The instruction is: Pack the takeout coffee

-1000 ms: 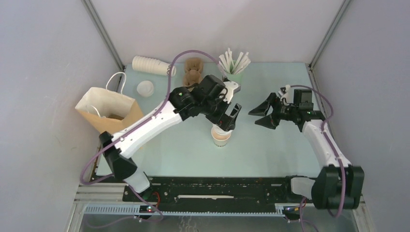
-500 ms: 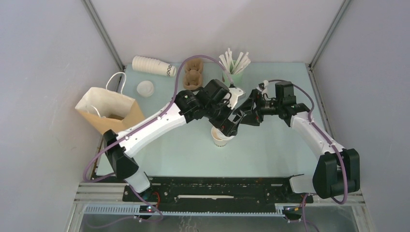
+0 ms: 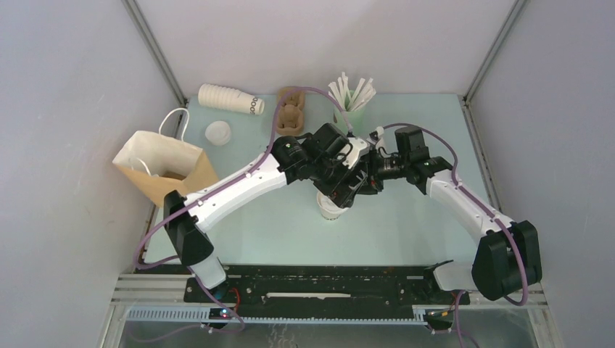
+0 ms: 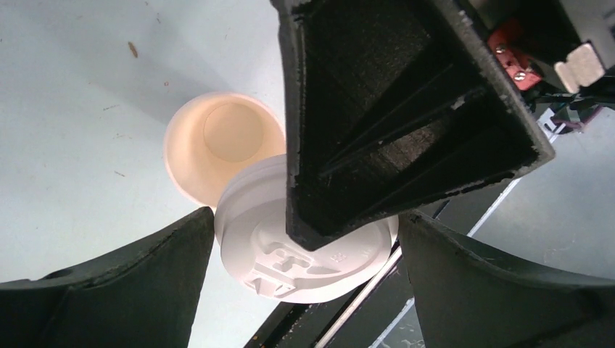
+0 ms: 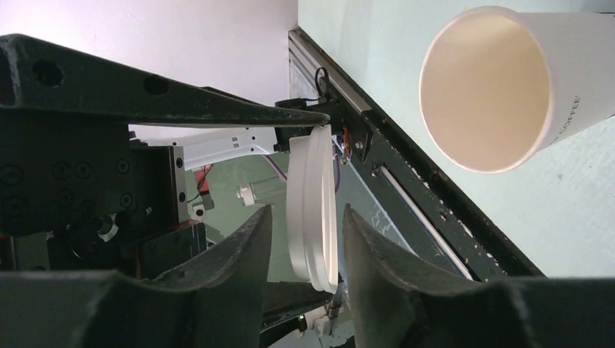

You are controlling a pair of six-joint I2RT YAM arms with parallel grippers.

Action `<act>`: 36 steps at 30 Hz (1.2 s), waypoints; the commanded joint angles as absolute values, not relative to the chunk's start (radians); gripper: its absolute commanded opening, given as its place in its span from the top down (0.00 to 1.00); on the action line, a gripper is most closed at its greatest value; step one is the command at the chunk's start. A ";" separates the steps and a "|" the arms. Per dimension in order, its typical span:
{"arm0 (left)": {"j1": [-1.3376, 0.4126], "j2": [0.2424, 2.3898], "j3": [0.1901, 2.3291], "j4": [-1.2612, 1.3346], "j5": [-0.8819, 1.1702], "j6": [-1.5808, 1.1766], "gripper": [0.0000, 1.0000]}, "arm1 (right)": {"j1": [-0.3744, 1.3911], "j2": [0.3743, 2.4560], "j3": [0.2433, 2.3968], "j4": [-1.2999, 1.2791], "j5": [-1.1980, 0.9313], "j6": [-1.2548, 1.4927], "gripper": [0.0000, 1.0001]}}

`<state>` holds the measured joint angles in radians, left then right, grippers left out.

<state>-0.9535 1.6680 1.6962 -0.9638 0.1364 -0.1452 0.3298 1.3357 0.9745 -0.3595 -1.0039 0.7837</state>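
The cream-white paper cup [image 3: 332,209] stands open-topped on the table, also seen from the left wrist [image 4: 225,141] and the right wrist [image 5: 493,87]. Just above it, my left gripper [image 3: 347,191] [image 4: 306,232] is shut on the white round lid [image 4: 290,261], a finger against each side of its rim. My right gripper [image 3: 365,181] [image 5: 304,217] has come in from the right. Its fingers stand either side of the lid [image 5: 312,217], seen edge-on, with a narrow gap on each face. In the top view the lid shows partly below the left gripper.
A brown paper bag [image 3: 163,170] stands open at the left. Behind it lie a stack of nested cups [image 3: 230,98] and a spare lid [image 3: 217,133]. A cardboard carrier [image 3: 290,110] and a green cup of white sticks [image 3: 353,109] stand at the back.
My right arm has swung left to meet the left gripper, and its jaws have narrowed around the lid. The left arm has shifted slightly, still holding the lid above the cup.
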 commanded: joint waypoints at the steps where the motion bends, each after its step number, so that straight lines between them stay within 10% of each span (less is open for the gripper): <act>1: -0.954 1.670 1.758 -0.984 0.095 -0.123 0.00 | 0.349 1.318 1.004 -0.353 -1.015 0.762 0.54; 15: -0.946 1.652 1.773 -1.009 0.005 -0.172 0.00 | 0.348 1.366 1.004 -0.285 -1.009 0.782 0.95; 36: -0.669 1.185 1.268 -0.791 0.179 -0.549 0.00 | 0.417 1.604 1.004 0.148 -1.083 1.058 0.98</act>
